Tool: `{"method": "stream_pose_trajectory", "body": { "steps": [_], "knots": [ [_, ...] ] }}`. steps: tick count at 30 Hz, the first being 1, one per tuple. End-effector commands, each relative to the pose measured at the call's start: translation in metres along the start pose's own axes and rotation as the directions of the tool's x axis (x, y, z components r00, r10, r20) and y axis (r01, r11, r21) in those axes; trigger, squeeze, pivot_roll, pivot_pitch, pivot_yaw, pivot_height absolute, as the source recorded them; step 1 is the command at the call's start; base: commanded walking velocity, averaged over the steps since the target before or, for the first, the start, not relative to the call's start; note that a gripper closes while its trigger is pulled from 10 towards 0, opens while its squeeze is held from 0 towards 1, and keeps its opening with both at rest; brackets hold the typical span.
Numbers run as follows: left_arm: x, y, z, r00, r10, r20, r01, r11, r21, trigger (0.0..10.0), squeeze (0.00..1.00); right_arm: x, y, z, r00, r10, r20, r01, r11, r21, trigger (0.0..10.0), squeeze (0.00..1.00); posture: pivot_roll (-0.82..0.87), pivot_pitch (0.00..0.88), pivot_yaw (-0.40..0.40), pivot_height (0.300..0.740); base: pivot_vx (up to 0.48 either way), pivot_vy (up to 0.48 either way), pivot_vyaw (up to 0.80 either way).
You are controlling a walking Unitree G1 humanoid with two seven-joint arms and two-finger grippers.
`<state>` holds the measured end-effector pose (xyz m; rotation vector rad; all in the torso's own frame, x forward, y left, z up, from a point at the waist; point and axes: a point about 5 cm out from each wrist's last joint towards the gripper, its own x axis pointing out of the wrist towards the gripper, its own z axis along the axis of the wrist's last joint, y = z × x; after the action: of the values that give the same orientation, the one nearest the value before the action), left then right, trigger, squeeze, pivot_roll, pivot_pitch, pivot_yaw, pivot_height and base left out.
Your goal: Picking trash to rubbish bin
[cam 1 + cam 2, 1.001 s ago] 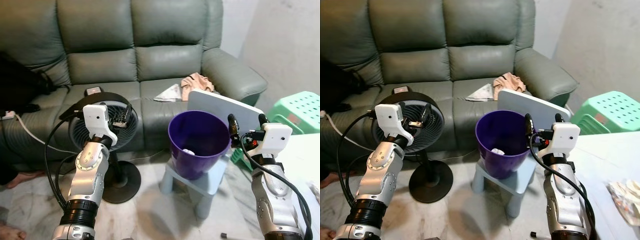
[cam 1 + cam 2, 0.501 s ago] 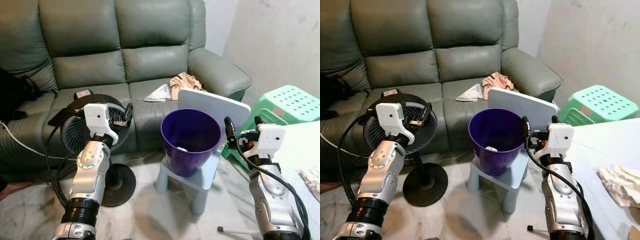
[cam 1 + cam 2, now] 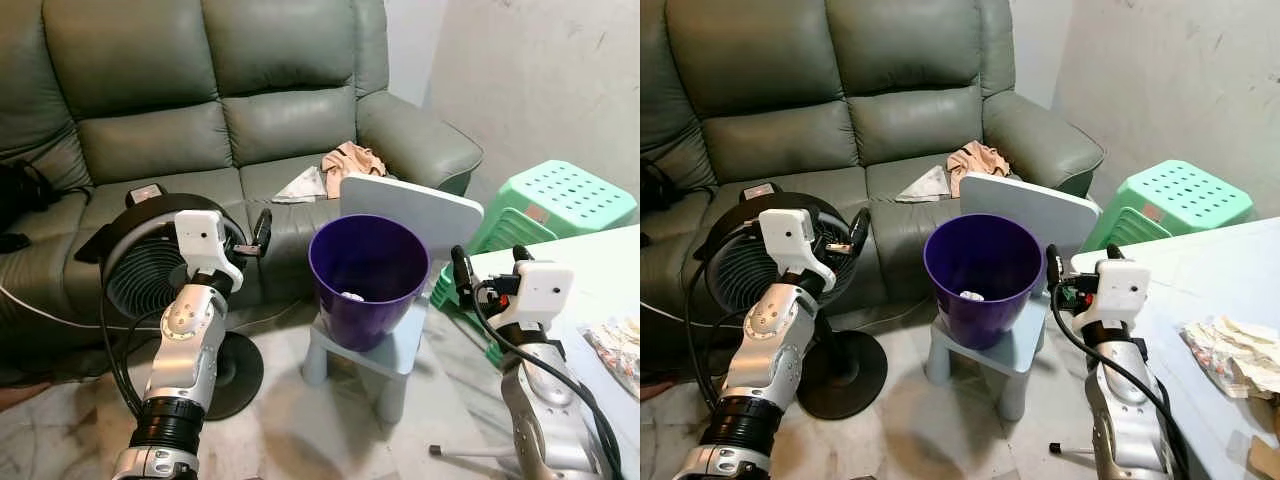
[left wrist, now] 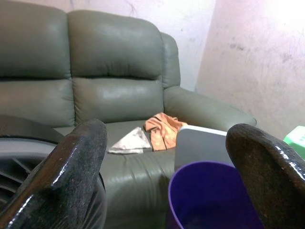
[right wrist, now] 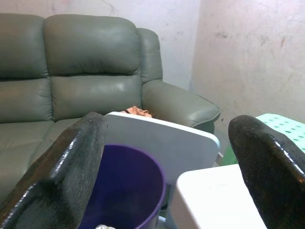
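Observation:
A purple rubbish bin point(image 3: 365, 280) stands on a small light-blue chair point(image 3: 400, 350) in front of the sofa, and a small white scrap point(image 3: 970, 296) lies at its bottom. Crumpled paper trash point(image 3: 1230, 345) lies on the white table point(image 3: 1200, 290) at the right. My left gripper point(image 3: 250, 238) is raised to the left of the bin, in front of the fan, open and holding nothing. My right gripper point(image 3: 488, 270) hovers just right of the bin, at the table's near corner, also open and holding nothing. In the wrist views the bin point(image 4: 214, 195) point(image 5: 126, 191) lies ahead between the spread fingers.
A black floor fan point(image 3: 150, 270) stands at the left, behind my left arm. The grey-green sofa point(image 3: 250, 110) carries a peach cloth point(image 3: 345, 160) and a paper point(image 3: 298, 183). Green plastic stools point(image 3: 560, 195) stand at the right. A thin pen-like thing point(image 3: 465, 453) lies on the marble floor.
The camera has swung to the right, so the whole scene slid left and more of the white table with the crumpled paper came into view. Both grippers stay open and raised.

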<state>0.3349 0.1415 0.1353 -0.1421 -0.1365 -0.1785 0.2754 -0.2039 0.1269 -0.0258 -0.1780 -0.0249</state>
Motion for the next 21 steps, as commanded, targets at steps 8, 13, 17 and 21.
{"method": "stream_pose_trajectory", "body": {
  "steps": [8, 13, 17, 21],
  "knots": [
    [0.009, -0.007, -0.001, 0.998, -0.043, -0.034, 0.043, 0.999, 0.006, 10.0, 0.00, -0.009, -0.002, 0.004, 0.998, -0.059, -0.002, 0.059, 0.998, 0.003, 10.0, 0.00, -0.06, 0.055, 0.063, 0.740, 0.000, 0.120, -0.77],
    [0.011, -0.010, -0.001, 0.998, -0.060, -0.025, 0.061, 0.998, 0.006, 10.0, 0.00, -0.010, -0.001, 0.007, 0.998, -0.063, 0.003, 0.063, 0.998, 0.005, 10.0, 0.00, -0.07, 0.055, 0.068, 0.740, 0.000, 0.000, -0.76],
    [0.014, -0.008, 0.005, 0.999, -0.040, -0.003, 0.040, 0.999, -0.004, 10.0, 0.00, -0.002, 0.006, 0.005, 0.999, -0.034, -0.006, 0.034, 0.999, 0.022, 10.0, 0.00, -0.04, 0.047, 0.055, 0.740, 0.000, 0.000, -0.76],
    [0.010, -0.002, 0.002, 1.000, -0.007, -0.013, 0.007, 1.000, 0.023, 10.0, 0.00, 0.004, 0.009, 0.006, 1.000, -0.026, -0.005, 0.026, 1.000, 0.008, 10.0, 0.00, -0.03, 0.038, 0.039, 0.740, 0.000, 0.000, -0.76]
  ]
}}
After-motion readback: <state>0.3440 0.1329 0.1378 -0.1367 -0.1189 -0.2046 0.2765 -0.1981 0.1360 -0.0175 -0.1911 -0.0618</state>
